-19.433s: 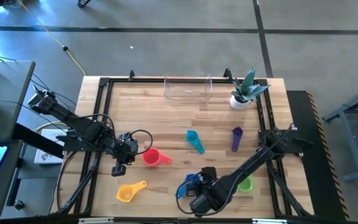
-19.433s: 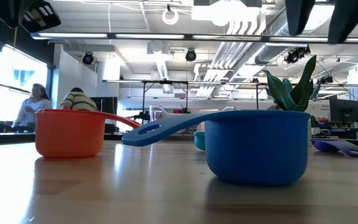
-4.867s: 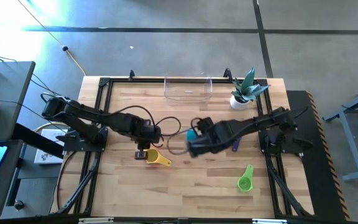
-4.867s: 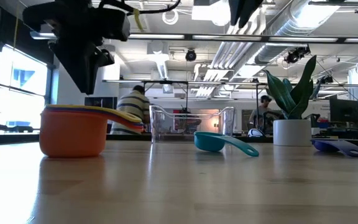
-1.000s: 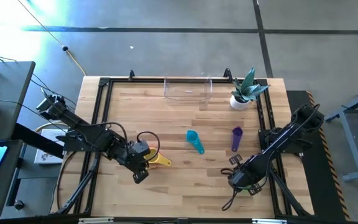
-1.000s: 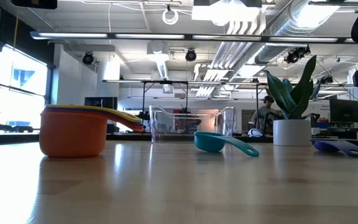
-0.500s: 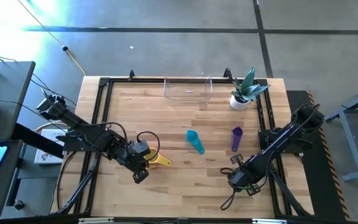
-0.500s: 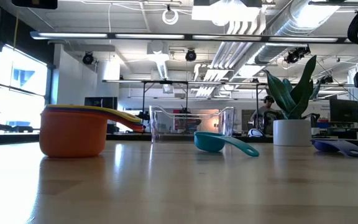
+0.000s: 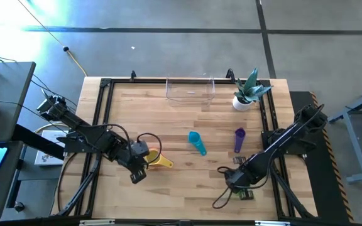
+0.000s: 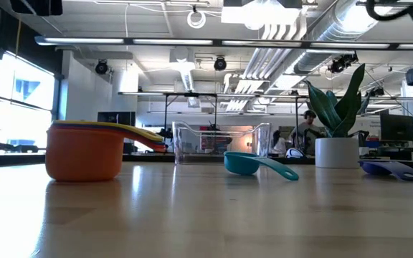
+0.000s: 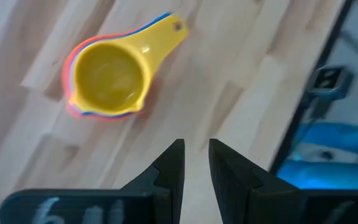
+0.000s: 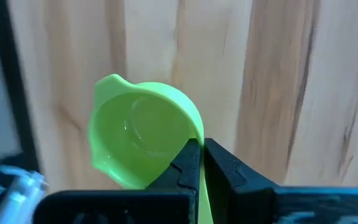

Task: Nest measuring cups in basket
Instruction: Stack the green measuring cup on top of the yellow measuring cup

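Since half a second ago my right gripper [image 9: 234, 180] has slid a little leftward along the near side of the table [image 9: 181, 194], and the left gripper [image 9: 137, 174] has barely shifted. On my left, that gripper hangs just beside the nested stack of cups [image 9: 158, 161], yellow on top, its fingers [image 11: 170, 167] a narrow gap apart and holding nothing. Further right lie the teal cup [image 9: 197, 142] and the purple cup [image 9: 239, 139], both on bare wood. The clear basket [image 9: 190, 90] sits at the far edge with no cup in it, next to the potted plant [image 9: 247, 91]. My right gripper is pinched on the green cup [image 12: 143, 134] at its handle.
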Robot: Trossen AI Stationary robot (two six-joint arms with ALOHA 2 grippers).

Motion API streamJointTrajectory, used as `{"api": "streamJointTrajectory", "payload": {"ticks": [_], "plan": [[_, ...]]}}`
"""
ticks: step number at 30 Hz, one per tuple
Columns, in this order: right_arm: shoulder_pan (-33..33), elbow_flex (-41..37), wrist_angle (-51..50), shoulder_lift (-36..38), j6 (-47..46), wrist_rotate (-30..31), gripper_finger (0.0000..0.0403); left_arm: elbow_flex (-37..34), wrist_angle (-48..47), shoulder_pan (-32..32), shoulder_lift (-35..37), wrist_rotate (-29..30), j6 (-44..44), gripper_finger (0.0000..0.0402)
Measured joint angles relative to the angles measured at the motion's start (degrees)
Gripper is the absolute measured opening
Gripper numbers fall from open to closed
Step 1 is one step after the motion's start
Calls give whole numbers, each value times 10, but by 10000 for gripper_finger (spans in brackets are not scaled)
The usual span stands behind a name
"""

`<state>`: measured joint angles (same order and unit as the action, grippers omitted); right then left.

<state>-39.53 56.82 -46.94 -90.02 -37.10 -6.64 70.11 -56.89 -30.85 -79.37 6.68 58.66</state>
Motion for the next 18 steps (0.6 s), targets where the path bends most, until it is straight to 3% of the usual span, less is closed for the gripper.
{"api": "streamJointTrajectory", "payload": {"ticks": [10, 18], "plan": [[60, 97, -1, 0, -113, 32, 0, 0, -167, 16, 0, 27, -68, 62], [116, 159, -6, 0, -177, 85, 0, -43, -193, 62, 0, 44, -89, 62]]}}
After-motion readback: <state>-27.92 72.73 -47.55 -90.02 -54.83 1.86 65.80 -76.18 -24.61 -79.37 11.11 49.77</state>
